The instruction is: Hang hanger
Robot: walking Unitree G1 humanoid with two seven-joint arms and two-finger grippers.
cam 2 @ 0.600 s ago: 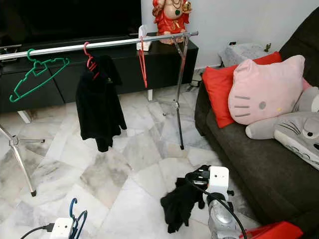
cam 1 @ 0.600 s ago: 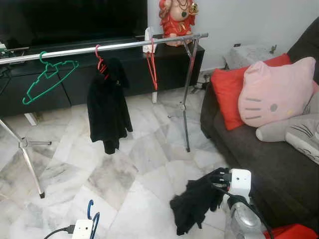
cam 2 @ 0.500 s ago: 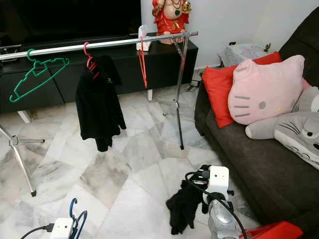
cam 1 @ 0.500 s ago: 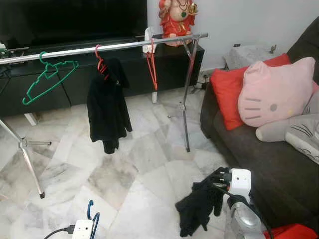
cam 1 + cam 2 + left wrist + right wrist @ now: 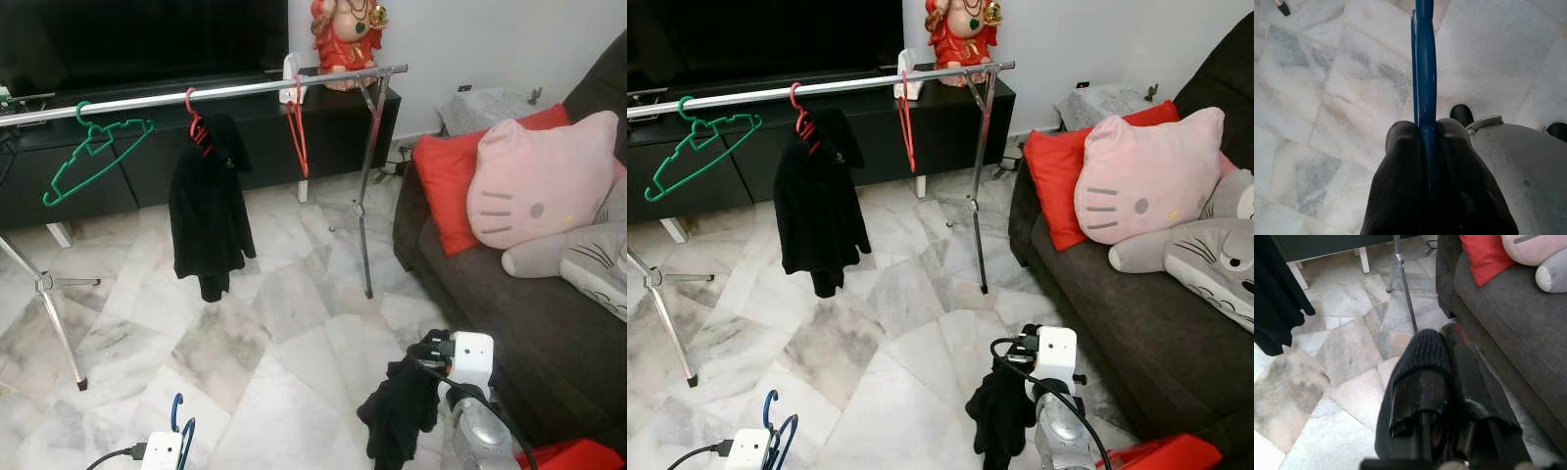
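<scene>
A blue hanger (image 5: 1424, 73) is clamped in my left gripper (image 5: 1426, 134), low at the bottom left near the floor; its hook (image 5: 179, 419) rises above the wrist. My right gripper (image 5: 1011, 354) is shut on a black garment (image 5: 402, 415) that dangles beside the sofa; knit fabric (image 5: 1422, 352) is pinched between its fingers. The silver clothes rail (image 5: 216, 93) stands ahead. On it hang a green hanger (image 5: 93, 152), a red hanger carrying a black jacket (image 5: 207, 211), and a bare red hanger (image 5: 298, 132).
A dark sofa (image 5: 529, 323) on the right holds a red cushion (image 5: 449, 186), a pink cat cushion (image 5: 544, 176) and a grey plush (image 5: 593, 259). A black TV cabinet (image 5: 245, 137) with a red figurine (image 5: 345, 34) stands behind the rail. The rail's legs (image 5: 364, 215) rest on marble floor.
The black garment in my right gripper has swung right, from spread out to hanging narrow under the gripper. The jacket on the rail sways slightly. Both arms stay put.
</scene>
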